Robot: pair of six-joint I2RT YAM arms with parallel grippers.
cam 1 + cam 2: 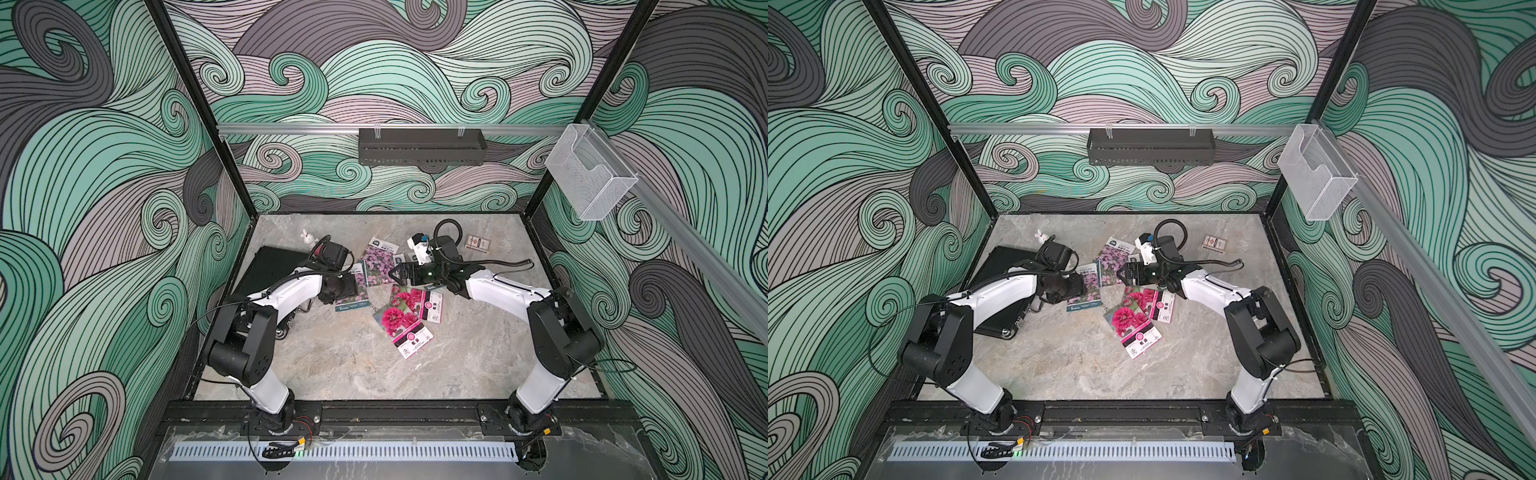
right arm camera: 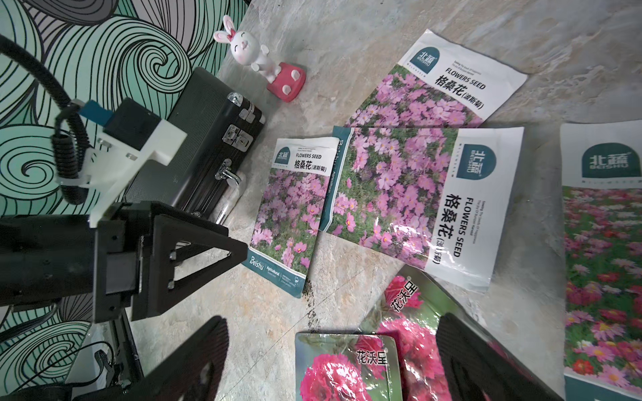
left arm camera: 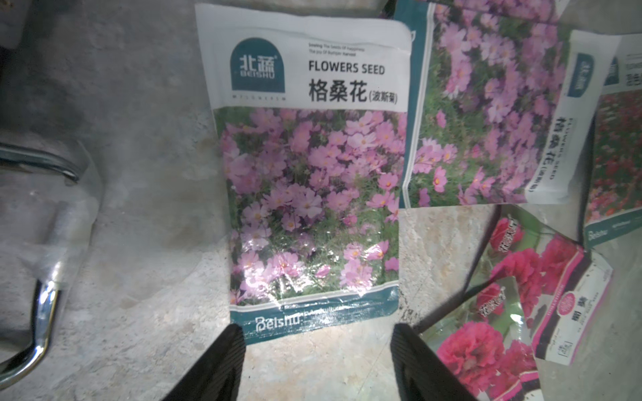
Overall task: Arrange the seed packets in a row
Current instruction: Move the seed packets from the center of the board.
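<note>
- Nearest in, on the marble table (image 1: 353, 365): near magenta packet (image 1: 401, 326), flat and askew, overlapped with the second magenta packet (image 1: 419, 301) just behind.
- Poised right above that pair: right gripper (image 2: 333, 317), fingers spread wide, nothing between them.
- Over on the left: left gripper (image 3: 316, 326) a little above the table, fingers apart, tips above the lower end of the first purple packet (image 3: 312, 194).
- Just beyond, lapped on that one's side edge: second purple packet (image 2: 417, 198), turned sideways, covering part of the third purple packet (image 2: 437, 86).
- Beside those, under the right arm: red-pink packet (image 2: 604, 260), partly out of view.
- No row yet, just a loose cluster mid-table.
- Farther back: black case (image 1: 270, 266) at the left, bunny figurine (image 2: 250, 48) behind it, patterned box (image 1: 478, 242) well off to the right.
</note>
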